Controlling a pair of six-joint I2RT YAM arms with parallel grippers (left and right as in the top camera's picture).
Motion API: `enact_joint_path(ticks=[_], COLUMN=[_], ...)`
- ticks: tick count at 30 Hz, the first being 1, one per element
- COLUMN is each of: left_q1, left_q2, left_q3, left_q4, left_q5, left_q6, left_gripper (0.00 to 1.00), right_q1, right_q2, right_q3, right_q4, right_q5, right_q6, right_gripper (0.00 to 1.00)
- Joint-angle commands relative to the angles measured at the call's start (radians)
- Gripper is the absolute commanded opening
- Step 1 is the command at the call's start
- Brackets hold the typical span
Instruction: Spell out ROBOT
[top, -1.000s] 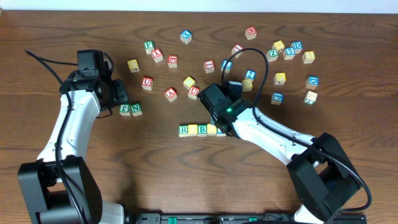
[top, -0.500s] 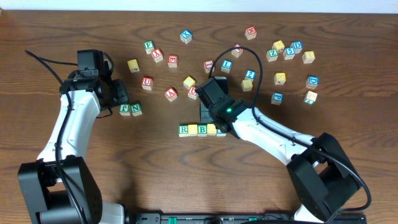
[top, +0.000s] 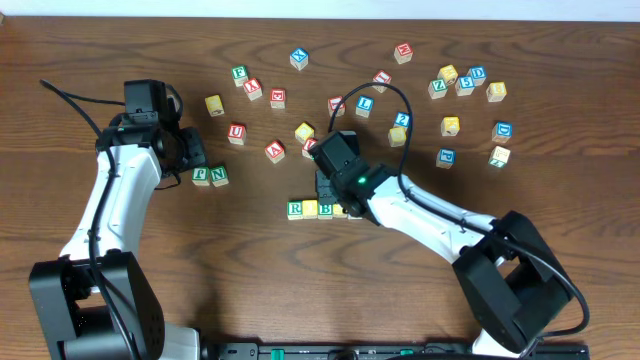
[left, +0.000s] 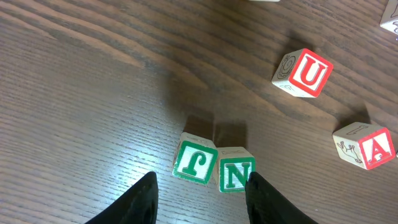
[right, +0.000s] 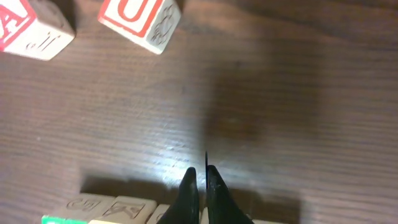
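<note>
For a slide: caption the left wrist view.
Left gripper, jaws apart, above green J cube and green N cube; red U cube, red A cube beyond.

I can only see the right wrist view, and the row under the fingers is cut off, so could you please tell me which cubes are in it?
Observer: From overhead, it reads green R cube, yellow cube, green B cube, then a second yellow cube partly under the right arm; anything beyond is hidden.
Operator: Thank you. And the other arm?
Observer: The left gripper, jaws apart, is at the green J cube and green N cube, well away from the row.
</note>
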Motion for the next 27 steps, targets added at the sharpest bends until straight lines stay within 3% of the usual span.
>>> enact_joint_path(ticks=[1, 27], left_q1=[0.001, 0.001], left_q2=[-0.008, -0.008], left_q3=[0.018, 0.018], left_q4=[-0.003, -0.003], left_q5=[-0.004, -0.004], left_q6=[0.007, 0.007], left_gripper=[0.45, 0.45], right_q1=[0.014, 0.014], right_q2=[0.014, 0.014], right_q3=[0.001, 0.001], right_q4=[-0.012, -0.090], right_q5=[0.003, 0.054], right_q6=[-0.003, 0.068], right_gripper=[0.01, 0.01])
